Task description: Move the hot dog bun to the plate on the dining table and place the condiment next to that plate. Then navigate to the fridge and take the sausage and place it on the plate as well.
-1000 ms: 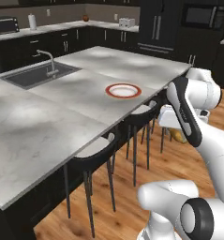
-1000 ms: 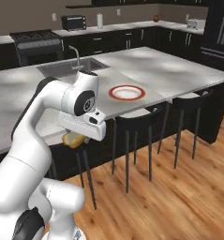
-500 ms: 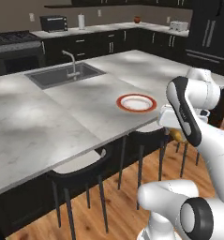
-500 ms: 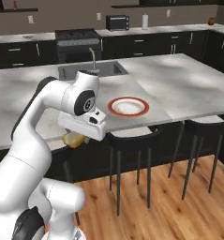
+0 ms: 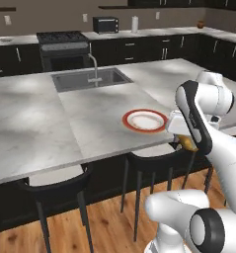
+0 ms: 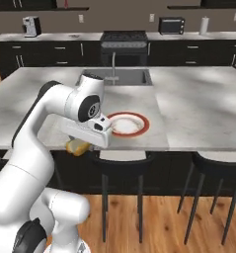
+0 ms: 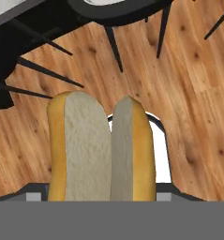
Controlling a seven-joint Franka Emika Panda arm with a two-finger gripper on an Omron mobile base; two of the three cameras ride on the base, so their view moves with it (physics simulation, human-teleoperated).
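Left base view has swung; plate [image 5: 145,120] now nearer centre.

Black stools [image 5: 154,163] line a wooden floor [image 6: 164,217]; a stove [image 5: 62,47] and microwave [image 5: 105,24] stand behind.

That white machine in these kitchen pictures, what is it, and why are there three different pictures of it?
It is a robot arm on a driving base, ending in a two-finger gripper. Two cameras ride on the base behind the arm, one to its left and one to its right, so both look at the same kitchen from two sides. The third camera sits on the hand and looks along the fingers.

On the dining table, a marble island with a sink, lies the plate, white with a red rim and nothing on it. The gripper holds the hot dog bun, seen close up in the hand view above the wooden floor and the stool legs, and peeking out under the hand in the base views.
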